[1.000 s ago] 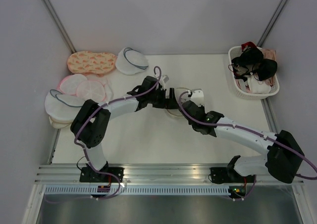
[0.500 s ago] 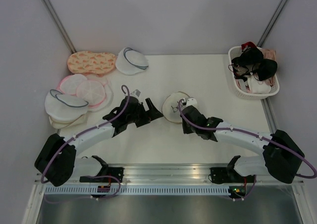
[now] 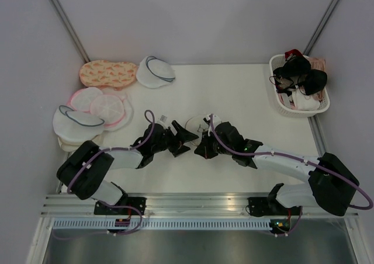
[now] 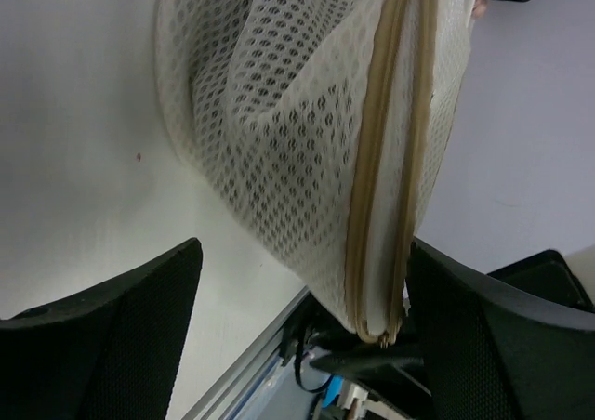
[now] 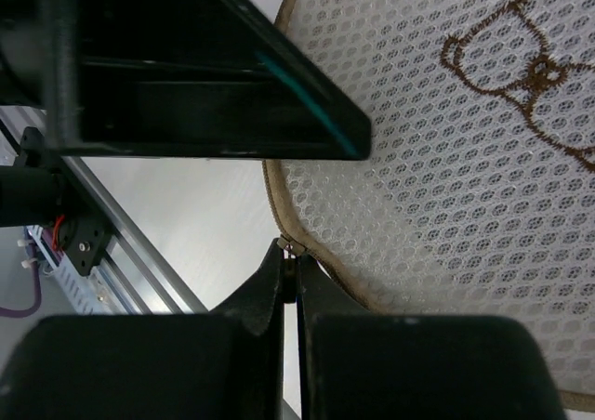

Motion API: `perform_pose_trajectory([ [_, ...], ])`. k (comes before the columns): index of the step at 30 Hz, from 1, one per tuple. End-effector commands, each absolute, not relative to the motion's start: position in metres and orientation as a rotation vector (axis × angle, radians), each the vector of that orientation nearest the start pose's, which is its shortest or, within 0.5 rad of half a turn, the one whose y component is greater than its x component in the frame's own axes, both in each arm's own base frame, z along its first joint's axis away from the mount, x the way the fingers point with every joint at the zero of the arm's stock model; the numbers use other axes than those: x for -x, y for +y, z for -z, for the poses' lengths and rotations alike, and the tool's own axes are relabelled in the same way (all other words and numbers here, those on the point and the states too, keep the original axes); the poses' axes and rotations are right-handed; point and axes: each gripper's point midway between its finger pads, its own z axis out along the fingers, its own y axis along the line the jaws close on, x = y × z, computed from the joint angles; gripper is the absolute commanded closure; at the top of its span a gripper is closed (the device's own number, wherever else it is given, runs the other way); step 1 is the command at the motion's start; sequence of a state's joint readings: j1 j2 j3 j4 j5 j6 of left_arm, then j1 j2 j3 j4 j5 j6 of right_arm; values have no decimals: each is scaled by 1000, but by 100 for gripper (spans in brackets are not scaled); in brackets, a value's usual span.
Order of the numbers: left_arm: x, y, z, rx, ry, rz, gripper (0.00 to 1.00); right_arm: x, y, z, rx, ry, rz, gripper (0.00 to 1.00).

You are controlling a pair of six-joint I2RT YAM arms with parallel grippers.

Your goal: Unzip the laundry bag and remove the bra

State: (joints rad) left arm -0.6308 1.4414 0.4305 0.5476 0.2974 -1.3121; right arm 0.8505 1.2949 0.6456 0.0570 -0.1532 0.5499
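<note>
Left end effector [image 4: 305, 253], spread wide, should brace the laundry bag [image 4: 270, 113] while right end effector [image 5: 289, 266], clamped on the zipper pull [image 5: 289, 246], tracks the tan rim.

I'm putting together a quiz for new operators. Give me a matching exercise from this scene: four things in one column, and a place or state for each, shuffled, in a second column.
Column A
1. left end effector
2. right end effector
3. laundry bag
4. basket

Column B
a. shut, pinching the tan zipper rim
b. far right of the table, holding dark garments
c. open, straddling the bag
d. white mesh with a brown drawing

Pairs: 1-c, 2-a, 3-d, 4-b
</note>
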Motion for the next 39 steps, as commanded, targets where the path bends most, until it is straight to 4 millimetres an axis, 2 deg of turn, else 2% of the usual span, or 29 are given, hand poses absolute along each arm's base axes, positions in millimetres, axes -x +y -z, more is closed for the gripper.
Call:
perform_pose_trajectory([
  [1, -255, -313, -133, 589, 2090, 1694, 10, -203, 320, -119, 460, 2210, -1035, 100],
  [3, -261, -318, -134, 602, 2050, 1713, 14, -202, 318, -116, 463, 2217, -1025, 100],
  [5, -265, -323, -137, 588, 2040, 1705, 21, -203, 316, -114, 463, 2224, -1007, 100],
  [6, -266, -323, -132, 591, 2060, 1687, 36, -202, 314, -112, 471, 2230, -996, 99],
  [8, -267, -326, -133, 580, 2060, 1687, 56, -202, 312, -111, 477, 2236, -978, 100],
  [9, -267, -326, -129, 587, 2074, 1678, 72, -202, 310, -108, 477, 2251, -957, 100],
  [12, -268, -326, -123, 587, 2105, 1647, 88, -205, 303, -103, 479, 2285, -889, 100],
  [15, -268, -326, -118, 558, 2136, 1610, 96, -205, 294, -94, 501, 2340, -808, 99],
  [17, -272, -328, -118, 499, 2146, 1583, 98, -204, 289, -86, 531, 2378, -755, 100],
  [22, -282, -330, -110, 347, 2225, 1529, 98, -220, 237, -67, 452, 2511, -308, 100],
  [25, -290, -329, -111, 245, 2234, 1498, 98, -227, 212, -70, 396, 2518, -128, 100],
  [26, -286, -329, -101, 193, 2283, 1474, 98, -228, 208, -71, 383, 2516, -97, 100],
  [28, -291, -329, -104, 135, 2284, 1462, 98, -235, 192, -78, 333, 2487, 17, 100],
  [29, -286, -327, -92, 76, 2338, 1432, 98, -238, 184, -82, 317, 2477, 69, 100],
  [31, -286, -332, -98, -17, 2347, 1455, 98, -248, 168, -87, 270, 2427, 194, 99],
  [32, -282, -331, -92, -77, 2379, 1446, 98, -250, 163, -91, 265, 2417, 237, 100],
  [33, -285, -336, -96, -121, 2374, 1471, 98, -254, 159, -90, 258, 2409, 277, 99],
  [34, -277, -339, -99, -223, 2372, 1531, 98, -259, 153, -93, 250, 2387, 322, 99],
  [39, -274, -346, -99, -405, 2430, 1568, 98, -275, 155, -85, 268, 2374, 373, 99],
])
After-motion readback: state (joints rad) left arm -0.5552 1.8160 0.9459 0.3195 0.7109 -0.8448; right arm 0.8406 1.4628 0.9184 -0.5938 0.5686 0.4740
